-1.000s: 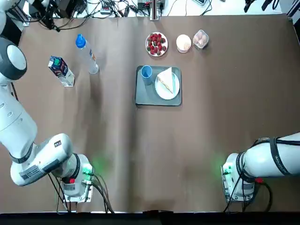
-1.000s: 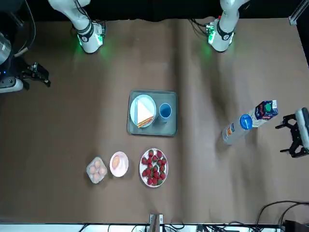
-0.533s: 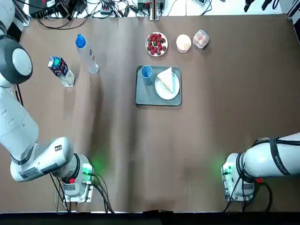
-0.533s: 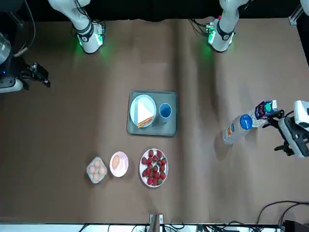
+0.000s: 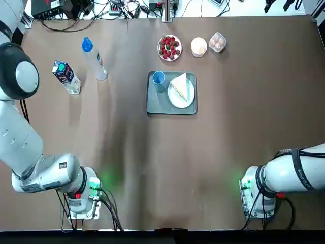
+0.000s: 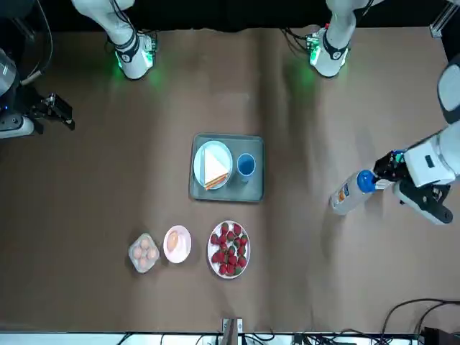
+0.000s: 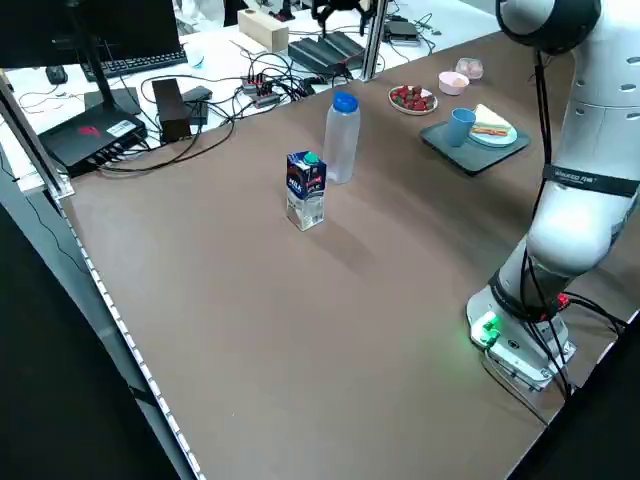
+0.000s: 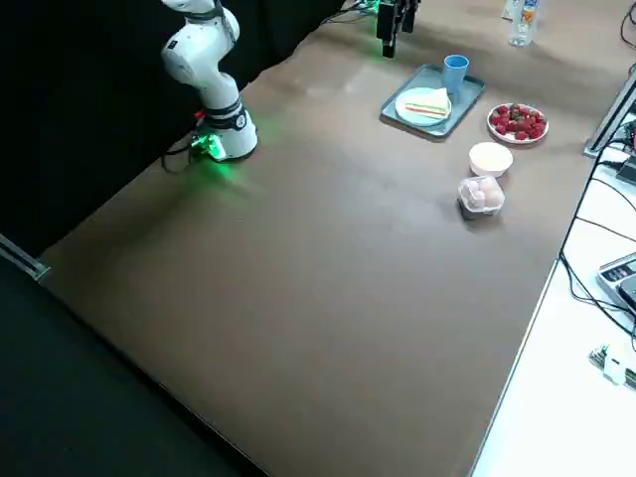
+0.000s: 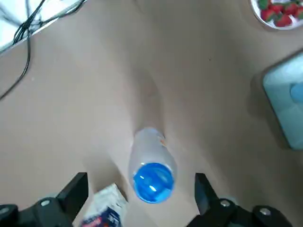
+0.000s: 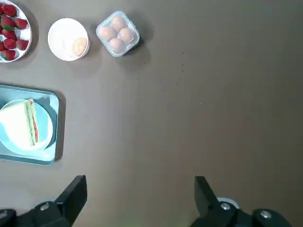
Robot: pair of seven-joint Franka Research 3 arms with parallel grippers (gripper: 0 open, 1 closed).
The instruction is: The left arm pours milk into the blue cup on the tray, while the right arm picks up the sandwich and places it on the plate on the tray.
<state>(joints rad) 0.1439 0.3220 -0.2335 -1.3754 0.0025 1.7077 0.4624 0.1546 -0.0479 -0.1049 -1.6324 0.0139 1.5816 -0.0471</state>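
Overhead and left side: milk carton (image 5: pixel 66 77) unobstructed.

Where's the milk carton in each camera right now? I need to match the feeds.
Top: milk carton, far left, beside the blue-capped bottle.
Front: mostly hidden behind the left gripper, right of the bottle.
Left side: centre, by the bottle.
Right side: just its base, at the top edge.
Left wrist: bottom edge, next to the bottle cap.
Right wrist: not in it.

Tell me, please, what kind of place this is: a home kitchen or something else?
Most likely a robotics lab, not a kitchen. Two robot arms are bolted to a brown table, cables and electronics lie beyond its edge, and the breakfast tray looks like a staged test setup.
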